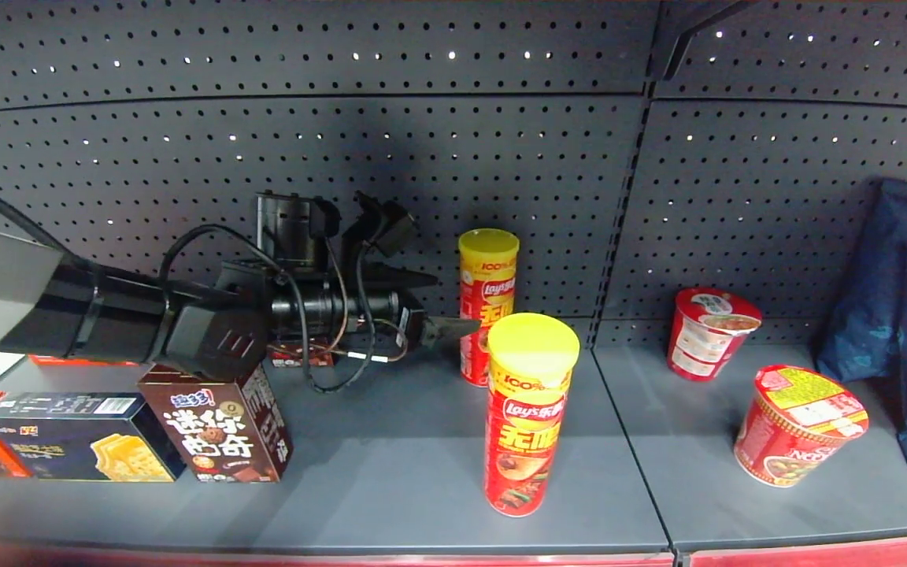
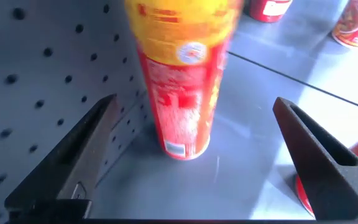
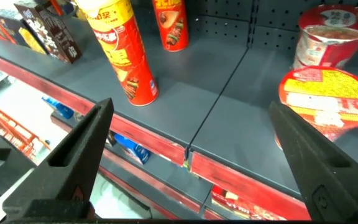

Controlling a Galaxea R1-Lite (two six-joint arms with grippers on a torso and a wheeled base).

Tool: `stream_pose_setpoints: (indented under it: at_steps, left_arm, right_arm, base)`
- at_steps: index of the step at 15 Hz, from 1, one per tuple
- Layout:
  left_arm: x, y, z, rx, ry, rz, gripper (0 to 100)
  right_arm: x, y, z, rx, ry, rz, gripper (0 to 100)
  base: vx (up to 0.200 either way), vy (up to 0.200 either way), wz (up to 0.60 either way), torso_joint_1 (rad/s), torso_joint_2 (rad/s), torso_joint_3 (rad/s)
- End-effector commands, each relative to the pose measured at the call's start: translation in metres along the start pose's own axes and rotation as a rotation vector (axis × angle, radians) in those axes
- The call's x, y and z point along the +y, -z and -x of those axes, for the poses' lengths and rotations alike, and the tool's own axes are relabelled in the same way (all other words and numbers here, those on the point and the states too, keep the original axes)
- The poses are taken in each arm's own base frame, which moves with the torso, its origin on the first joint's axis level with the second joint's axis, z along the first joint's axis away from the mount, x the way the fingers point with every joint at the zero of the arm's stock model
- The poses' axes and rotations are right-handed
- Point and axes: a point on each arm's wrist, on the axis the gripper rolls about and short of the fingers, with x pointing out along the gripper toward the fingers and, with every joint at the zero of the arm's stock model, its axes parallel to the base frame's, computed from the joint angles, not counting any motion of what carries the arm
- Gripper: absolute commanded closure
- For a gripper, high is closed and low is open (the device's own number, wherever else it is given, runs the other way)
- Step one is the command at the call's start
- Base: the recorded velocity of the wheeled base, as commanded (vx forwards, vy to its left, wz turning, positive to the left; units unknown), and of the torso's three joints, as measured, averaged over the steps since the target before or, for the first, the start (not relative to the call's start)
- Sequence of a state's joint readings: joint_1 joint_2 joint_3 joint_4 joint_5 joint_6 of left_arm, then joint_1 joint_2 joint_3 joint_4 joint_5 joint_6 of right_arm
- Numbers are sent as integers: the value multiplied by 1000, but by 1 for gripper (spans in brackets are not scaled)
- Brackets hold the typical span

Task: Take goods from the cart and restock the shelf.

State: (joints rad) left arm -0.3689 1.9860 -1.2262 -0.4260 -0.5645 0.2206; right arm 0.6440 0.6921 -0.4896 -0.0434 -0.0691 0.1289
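Clad in glossy black along the left arm, in round segments with a vented boxy joint. Looped with black cables and thin pale wires near the wrist, under a dark camera block. Tipped on the left gripper and right gripper with matte black wedge-shaped fingers.

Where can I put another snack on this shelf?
There's bare shelf between the brown cookie box and the front chip can. There's more between that can and the front noodle cup. It's crowded around the left boxes and by the blue bags.
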Motion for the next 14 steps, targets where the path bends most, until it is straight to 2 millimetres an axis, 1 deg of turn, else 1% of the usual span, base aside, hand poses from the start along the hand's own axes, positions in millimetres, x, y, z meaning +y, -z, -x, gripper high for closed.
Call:
stream_pose_setpoints:
  at_steps: [1, 3, 5, 6, 8, 11, 12, 13, 14]
  left_arm:
    - [-7, -8, 21, -18, -15, -11, 0]
    - [-11, -10, 32, -28, -20, -16, 0]
    - [-12, -8, 45, -24, -37, -8, 0]
    - [-14, -8, 49, -25, -39, -9, 0]
    - [-18, -14, 63, -40, -55, -21, 0]
    - [-26, -30, 83, -87, -72, -53, 0]
    - [-27, -33, 96, -97, -97, -56, 0]
    - [-32, -33, 105, -102, -106, -57, 0]
    - [-36, -32, 111, -101, -110, -56, 0]
  right_arm:
    - [2, -4, -16, 56, -1, 4, 0]
    - [3, -4, -25, 88, -1, 9, 0]
    - [3, -1, -36, 138, 6, 16, 0]
    - [4, 0, -39, 153, 4, 20, 0]
    - [6, 7, -49, 212, 15, 38, 0]
    - [6, 17, -64, 289, 65, 50, 0]
    - [7, 17, -70, 301, 68, 49, 0]
    - [7, 19, -76, 308, 68, 47, 0]
    - [8, 19, -80, 307, 65, 45, 0]
  base:
    - [0, 0, 0, 0, 0, 0]
    - [0, 0, 0, 0, 0, 0]
    - [0, 0, 0, 0, 0, 0]
    - [0, 0, 0, 0, 0, 0]
    - [0, 0, 0, 0, 0, 0]
    - [0, 0, 0, 0, 0, 0]
    - [0, 0, 0, 0, 0, 0]
    - [0, 0, 0, 0, 0, 0]
    - [0, 0, 0, 0, 0, 0]
